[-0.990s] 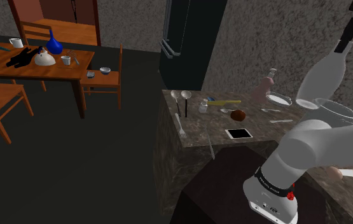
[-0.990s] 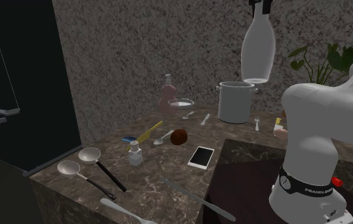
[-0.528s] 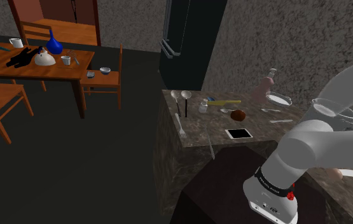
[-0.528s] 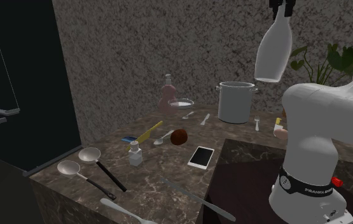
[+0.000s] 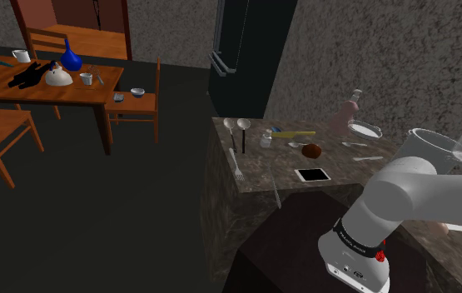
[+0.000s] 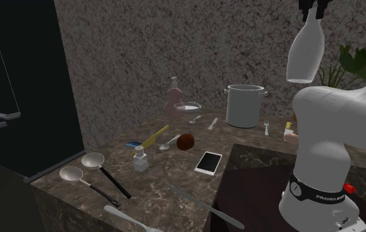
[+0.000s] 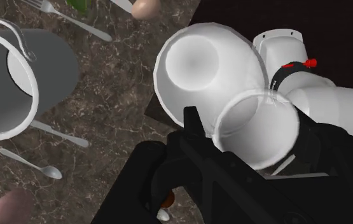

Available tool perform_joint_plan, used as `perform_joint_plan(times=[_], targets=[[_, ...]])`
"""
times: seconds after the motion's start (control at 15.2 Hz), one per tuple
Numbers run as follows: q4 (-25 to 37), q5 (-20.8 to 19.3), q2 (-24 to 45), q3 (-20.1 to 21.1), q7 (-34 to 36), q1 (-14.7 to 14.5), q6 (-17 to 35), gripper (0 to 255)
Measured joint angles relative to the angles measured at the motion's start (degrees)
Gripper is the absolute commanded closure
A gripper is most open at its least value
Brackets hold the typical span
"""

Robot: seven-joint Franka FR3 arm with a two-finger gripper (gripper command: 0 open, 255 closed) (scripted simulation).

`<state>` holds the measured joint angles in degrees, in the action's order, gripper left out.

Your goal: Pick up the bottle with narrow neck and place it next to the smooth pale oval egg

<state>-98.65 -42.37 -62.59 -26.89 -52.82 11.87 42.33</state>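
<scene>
A white bottle with a narrow neck (image 6: 305,51) hangs high above the counter, to the right of the steel pot (image 6: 244,105) in the second exterior view. My black gripper (image 6: 312,8) is shut on its neck at that view's top edge. In the wrist view the fingers (image 7: 191,124) clasp the bottle (image 7: 207,67), with the arm's white base behind it. A pale oval egg (image 7: 146,7) lies on the dark marble counter (image 7: 117,89) beyond the pot (image 7: 16,76), beside a fork.
On the counter are a pink bottle (image 6: 174,99), a shallow dish (image 6: 188,107), a brown ball (image 6: 185,141), a phone (image 6: 208,162), a small jar (image 6: 140,159), two ladles (image 6: 92,161) and loose cutlery. A plant (image 6: 346,62) stands behind the arm. A wooden dining table (image 5: 46,83) stands far off.
The gripper has carried the bottle towards the second exterior view's right and a little higher. It has partly left the shoulder view past the right edge.
</scene>
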Motion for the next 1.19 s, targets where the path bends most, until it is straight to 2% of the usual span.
perform_joint_plan(times=[0.59,1.19], targets=[[9.2,-15.9,-2.8,-5.2,-17.7,-0.9,-3.6,255],[24.4,-31.0,0.3,-13.0,-38.5,-3.3,-2.2,255]])
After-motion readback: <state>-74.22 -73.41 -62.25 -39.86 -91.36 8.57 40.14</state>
